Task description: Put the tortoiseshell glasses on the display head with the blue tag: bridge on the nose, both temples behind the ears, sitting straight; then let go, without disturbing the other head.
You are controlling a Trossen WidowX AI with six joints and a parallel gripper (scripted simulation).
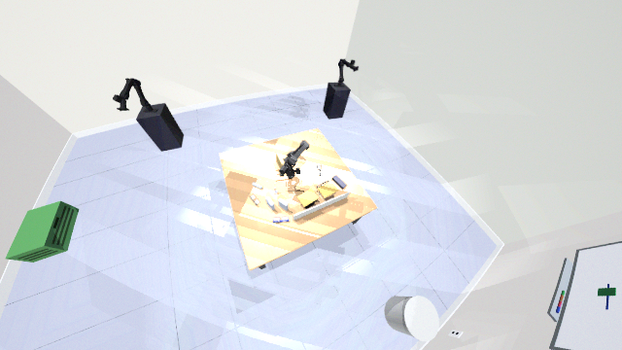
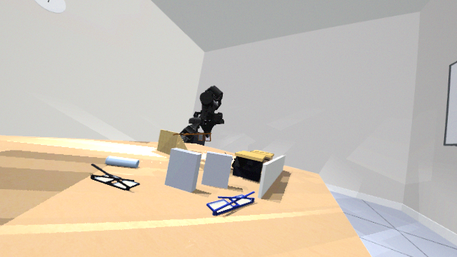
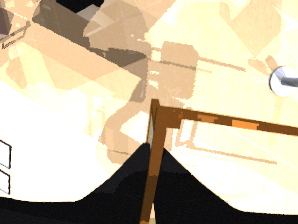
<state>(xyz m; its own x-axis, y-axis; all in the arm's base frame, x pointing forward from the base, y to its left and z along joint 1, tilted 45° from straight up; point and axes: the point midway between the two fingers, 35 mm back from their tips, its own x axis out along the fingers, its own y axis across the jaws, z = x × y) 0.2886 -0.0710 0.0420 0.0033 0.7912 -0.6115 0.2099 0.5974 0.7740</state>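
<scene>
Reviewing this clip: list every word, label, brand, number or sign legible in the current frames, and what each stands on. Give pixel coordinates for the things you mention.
No readable text in any of the three views.
Whiteboard [image 1: 590, 318]: a green and blue mark, no letters or digits that I can make out.
Wall clock [image 2: 53, 4]: cut off by the frame edge, no numerals readable.
Blue tag: cannot be made out, so no wording on it to quote.

Matte-black six-joint arm [image 1: 294, 157] [image 2: 211, 103], chunky rounded joint housings; black parallel-jaw tool [image 1: 290, 172] [image 2: 208, 133] [image 3: 150, 149], dark fingers broad at base, tapering to narrow tips.
</scene>
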